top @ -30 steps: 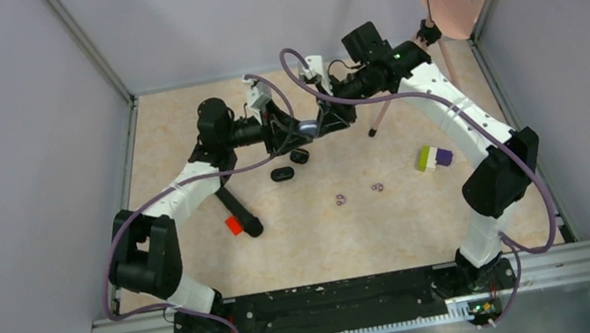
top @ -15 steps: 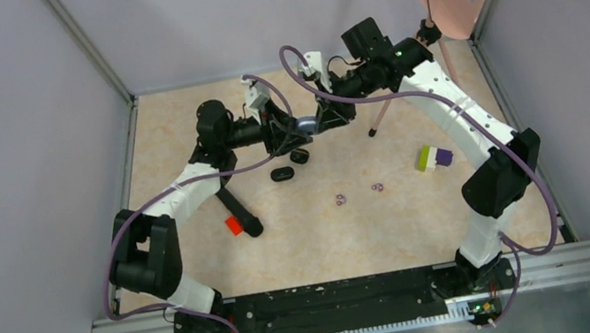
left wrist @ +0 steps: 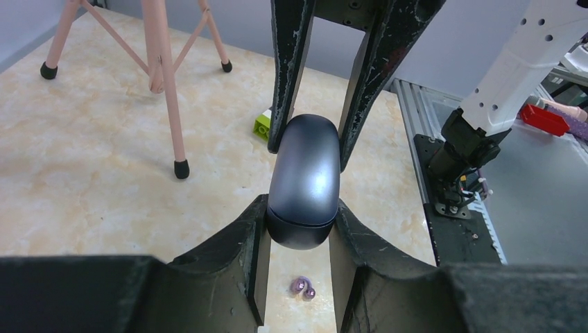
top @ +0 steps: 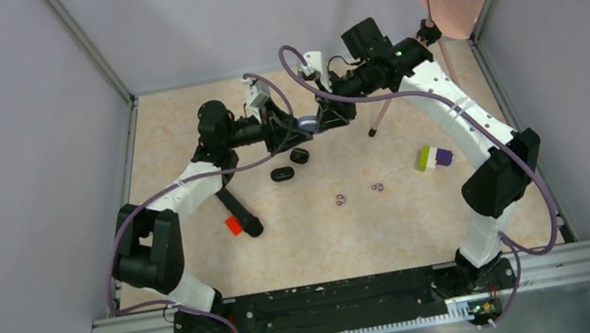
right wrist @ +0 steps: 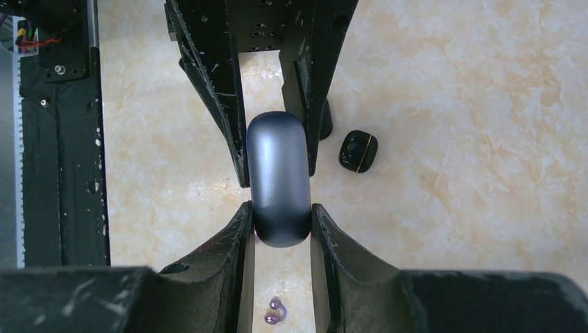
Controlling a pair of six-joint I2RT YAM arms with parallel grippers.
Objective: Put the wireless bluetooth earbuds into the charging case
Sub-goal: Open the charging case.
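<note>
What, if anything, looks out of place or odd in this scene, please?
Both the left gripper and right gripper clamp the same closed grey case in mid-air, one at each end. The pale purple earbuds lie loose on the table, not yet inserted. Nothing looks spilled or damaged.

White arm links, black joints, looping purple cables, scuffed black fingers

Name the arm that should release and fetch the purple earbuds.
Right, probably: the left hand and right hand both grip the glossy grey oval case; the tiny purple earbuds lie right of centre.
</note>
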